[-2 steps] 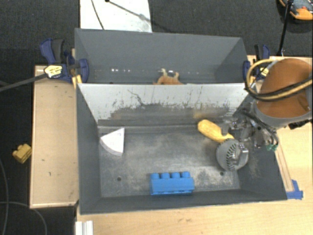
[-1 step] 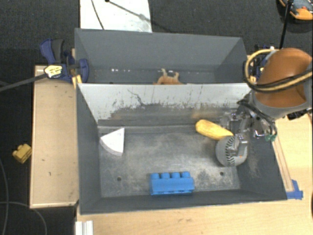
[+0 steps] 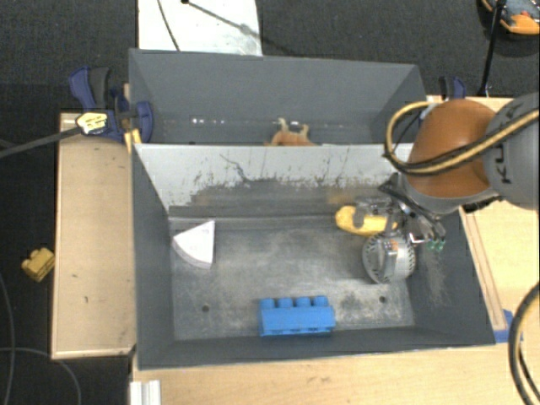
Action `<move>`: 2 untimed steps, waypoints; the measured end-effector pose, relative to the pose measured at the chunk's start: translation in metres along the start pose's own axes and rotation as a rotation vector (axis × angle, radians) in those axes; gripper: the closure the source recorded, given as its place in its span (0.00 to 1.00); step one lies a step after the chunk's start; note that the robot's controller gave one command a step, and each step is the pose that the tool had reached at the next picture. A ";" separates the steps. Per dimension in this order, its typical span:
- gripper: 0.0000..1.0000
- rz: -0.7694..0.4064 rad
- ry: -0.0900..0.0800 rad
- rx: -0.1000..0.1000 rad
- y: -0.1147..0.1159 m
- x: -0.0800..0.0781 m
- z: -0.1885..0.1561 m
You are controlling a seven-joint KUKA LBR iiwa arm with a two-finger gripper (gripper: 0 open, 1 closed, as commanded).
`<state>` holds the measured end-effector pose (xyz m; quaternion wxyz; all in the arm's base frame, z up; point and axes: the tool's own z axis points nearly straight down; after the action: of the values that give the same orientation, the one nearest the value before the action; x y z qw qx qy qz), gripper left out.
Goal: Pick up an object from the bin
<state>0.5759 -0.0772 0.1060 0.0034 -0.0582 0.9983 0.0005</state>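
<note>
Gripper (image 3: 390,261) low by the bin's (image 3: 451,302) right wall, just beside a yellow thing (image 3: 354,219); cannot tell whether spread or pressed together

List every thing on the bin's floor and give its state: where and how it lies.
Blue studded block: lying flat by the front wall, alone.
White wedge: resting at left, alone.
Yellow thing: at back right, close beside the gripper.
Gripper: low at right, over the floor.

A blue brick (image 3: 295,316), white wedge (image 3: 196,243), yellow piece (image 3: 356,219), grey bin (image 3: 278,264).
</note>
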 end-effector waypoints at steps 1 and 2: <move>0.00 0.006 0.000 -0.004 0.017 -0.004 0.034; 0.00 -0.010 0.002 -0.013 -0.023 0.001 0.034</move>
<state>0.5778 -0.1002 0.0724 0.0020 -0.0631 0.9980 0.0068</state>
